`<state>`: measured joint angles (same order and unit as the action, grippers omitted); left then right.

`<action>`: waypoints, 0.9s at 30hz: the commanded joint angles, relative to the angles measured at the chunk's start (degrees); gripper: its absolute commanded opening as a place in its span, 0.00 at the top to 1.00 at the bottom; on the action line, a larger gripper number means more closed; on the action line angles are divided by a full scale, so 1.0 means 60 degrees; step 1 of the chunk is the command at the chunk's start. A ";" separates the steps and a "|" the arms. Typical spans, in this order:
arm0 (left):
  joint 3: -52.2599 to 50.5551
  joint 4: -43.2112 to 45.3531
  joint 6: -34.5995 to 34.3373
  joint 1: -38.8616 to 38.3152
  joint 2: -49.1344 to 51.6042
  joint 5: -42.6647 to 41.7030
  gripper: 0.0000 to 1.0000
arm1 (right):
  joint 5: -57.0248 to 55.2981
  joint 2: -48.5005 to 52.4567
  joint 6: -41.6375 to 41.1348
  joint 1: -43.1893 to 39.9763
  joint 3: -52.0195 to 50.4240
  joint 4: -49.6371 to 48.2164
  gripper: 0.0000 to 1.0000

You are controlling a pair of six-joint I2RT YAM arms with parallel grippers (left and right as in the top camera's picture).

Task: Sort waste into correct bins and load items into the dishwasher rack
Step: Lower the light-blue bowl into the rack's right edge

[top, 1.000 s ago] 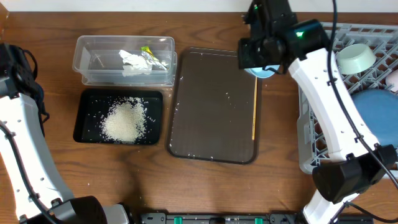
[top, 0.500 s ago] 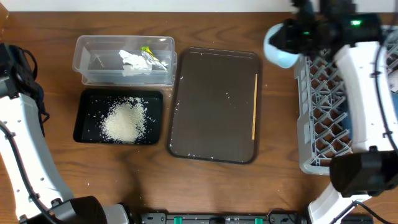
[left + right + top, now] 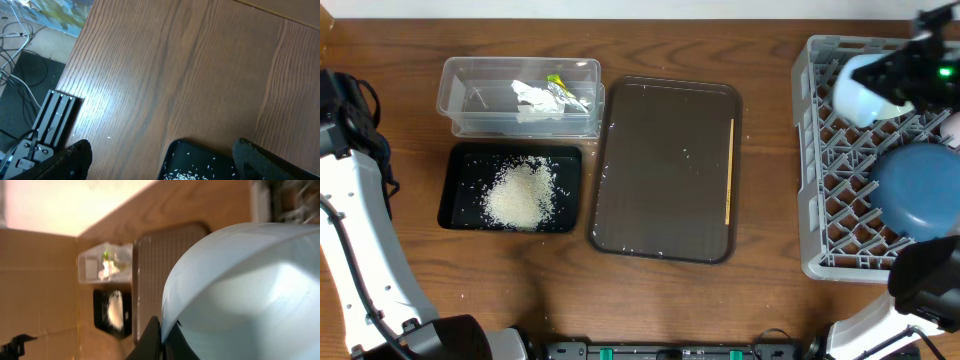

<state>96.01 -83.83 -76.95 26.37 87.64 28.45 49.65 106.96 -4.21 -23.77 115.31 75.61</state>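
Note:
My right gripper is shut on the rim of the light blue bowl, whose inside is white. From overhead the bowl hangs over the far left part of the grey dishwasher rack, and a blue plate lies nearer to me in the rack. A chopstick lies on the brown serving tray. White rice sits in the black tray, and paper and a yellow-green wrapper in the clear tub. My left gripper is open above the bare table left of the black tray, holding nothing.
The left arm stands along the table's left edge. A few rice grains are scattered on the serving tray. A strip of bare wood separates the serving tray from the rack. A black rail and cables lie beyond the table's edge.
My right gripper carried the light blue bowl rightward, from above the serving tray's far right corner to over the rack. The left arm has not moved.

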 commanded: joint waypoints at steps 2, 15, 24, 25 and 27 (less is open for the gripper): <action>0.0018 -0.0055 -0.0153 0.0040 -0.0066 0.0080 0.08 | 0.1621 -0.0346 0.1399 -0.1231 0.0182 -0.0601 0.99; 0.0018 -0.0055 -0.0153 0.0040 -0.0066 0.0080 0.08 | 0.3424 -0.0306 0.2707 -0.4047 -0.0251 -0.3085 0.99; 0.0018 -0.0055 -0.0153 0.0040 -0.0066 0.0080 0.09 | 0.4707 -0.0302 0.3708 -0.5136 -0.2171 -0.4994 0.99; 0.0018 -0.0055 -0.0153 0.0040 -0.0066 0.0080 0.08 | 0.5053 -0.0302 0.3705 -0.5268 -0.2459 -0.5410 0.99; 0.0018 -0.0055 -0.0153 0.0040 -0.0066 0.0080 0.08 | 0.5650 -0.0302 0.3563 -0.5541 -0.3082 -0.6371 0.99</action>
<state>96.01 -83.81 -76.95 26.37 87.64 28.45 74.65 106.59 15.97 -54.37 100.79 40.84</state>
